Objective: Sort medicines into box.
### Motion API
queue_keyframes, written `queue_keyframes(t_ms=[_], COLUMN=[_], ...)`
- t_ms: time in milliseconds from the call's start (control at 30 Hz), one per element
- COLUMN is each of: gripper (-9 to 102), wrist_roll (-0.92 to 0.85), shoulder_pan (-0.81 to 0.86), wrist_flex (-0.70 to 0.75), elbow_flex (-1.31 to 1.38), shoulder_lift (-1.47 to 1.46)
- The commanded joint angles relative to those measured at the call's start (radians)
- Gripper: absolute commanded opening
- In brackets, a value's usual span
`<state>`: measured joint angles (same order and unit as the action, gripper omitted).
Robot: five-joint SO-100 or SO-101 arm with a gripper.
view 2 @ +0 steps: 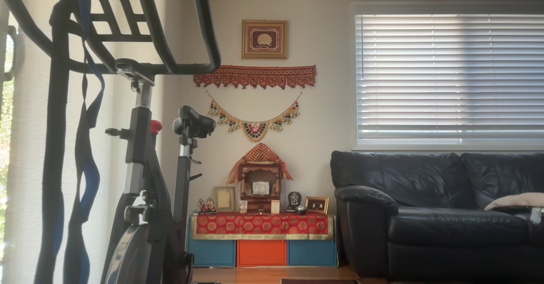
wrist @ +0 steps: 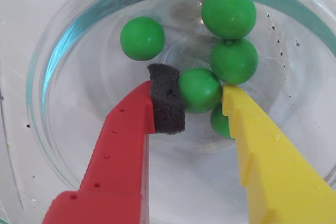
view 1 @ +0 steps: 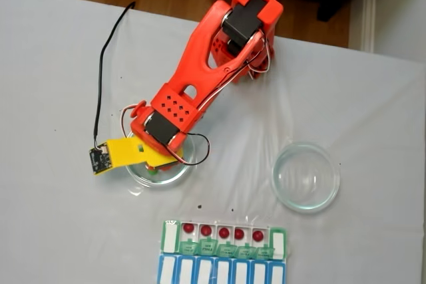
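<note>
Several green medicines lie in a clear glass dish [wrist: 63,129] in the wrist view. My gripper [wrist: 199,97] reaches into the dish; its red finger's black foam pad [wrist: 167,103] and its yellow finger [wrist: 262,150] press on either side of one green ball [wrist: 198,88]. Other green balls [wrist: 142,38] [wrist: 229,16] [wrist: 234,60] lie beyond it, and one [wrist: 219,121] is half hidden by the yellow finger. In the fixed view the gripper [view 1: 154,164] is down in the left dish [view 1: 174,176]. The box [view 1: 223,257] lies at the table's near edge with several dark red balls [view 1: 223,232] in its green row.
In the fixed view an empty clear glass dish [view 1: 306,176] sits to the right of the arm [view 1: 200,78]. A black cable [view 1: 103,64] runs from the wrist camera toward the table's far edge. The other view looks into a room with an exercise bike and a sofa.
</note>
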<state>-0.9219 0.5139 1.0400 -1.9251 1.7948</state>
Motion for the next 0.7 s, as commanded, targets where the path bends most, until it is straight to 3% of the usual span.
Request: queue_keyframes(t_ms=[0,667], gripper=[13,5], wrist_roll=[-0.006,-0.025], shoulder_pan=[-0.009,-0.017], wrist_flex=[-0.017,-0.014], elbow_flex=[0.011,0.014], shoulder_lift=[0.021,0.026])
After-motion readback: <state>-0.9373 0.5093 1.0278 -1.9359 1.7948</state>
